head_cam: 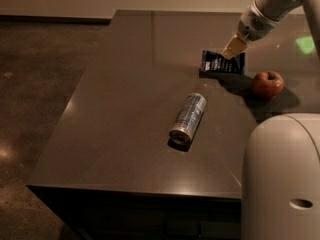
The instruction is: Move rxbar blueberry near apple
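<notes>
The arm (272,4) was smooth, white and rounded, ending upper right in a tan gripper (234,46); the bulky white shell (280,174) bore an oval slot (300,203).

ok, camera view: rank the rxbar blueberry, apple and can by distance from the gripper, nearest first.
The gripper is over the far right part of the table.
1. rxbar blueberry: right at the gripper, just below it.
2. apple: right of the bar, a little nearer the camera.
3. can: lying on its side mid-table, to the left.
</notes>
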You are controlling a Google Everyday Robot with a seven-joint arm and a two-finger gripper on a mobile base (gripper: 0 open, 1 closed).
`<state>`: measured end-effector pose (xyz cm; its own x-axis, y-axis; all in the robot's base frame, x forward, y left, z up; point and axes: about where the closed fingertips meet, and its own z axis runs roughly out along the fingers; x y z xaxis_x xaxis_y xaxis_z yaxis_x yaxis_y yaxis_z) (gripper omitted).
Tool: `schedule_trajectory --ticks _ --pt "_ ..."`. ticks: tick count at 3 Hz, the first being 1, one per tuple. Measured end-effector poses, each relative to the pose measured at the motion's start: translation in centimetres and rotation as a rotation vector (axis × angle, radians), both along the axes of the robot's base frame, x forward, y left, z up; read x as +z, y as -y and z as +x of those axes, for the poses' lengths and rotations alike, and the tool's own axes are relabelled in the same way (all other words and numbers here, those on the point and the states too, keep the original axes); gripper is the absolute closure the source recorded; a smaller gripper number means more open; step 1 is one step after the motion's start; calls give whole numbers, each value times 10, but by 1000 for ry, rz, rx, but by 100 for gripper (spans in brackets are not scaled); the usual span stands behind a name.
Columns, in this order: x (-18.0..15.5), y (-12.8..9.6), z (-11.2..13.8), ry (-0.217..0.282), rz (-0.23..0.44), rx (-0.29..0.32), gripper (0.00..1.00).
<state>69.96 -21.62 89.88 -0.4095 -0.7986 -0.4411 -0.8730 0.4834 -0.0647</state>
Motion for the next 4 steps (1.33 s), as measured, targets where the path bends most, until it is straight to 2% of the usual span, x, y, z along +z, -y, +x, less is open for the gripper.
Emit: schedule_trajectory --ticks 1,2,4 --pt "3 4 -8 0 12 7 100" --pt "0 4 -14 -13 13 16 84" --pt "-8 9 -18 -40 -2 15 37"
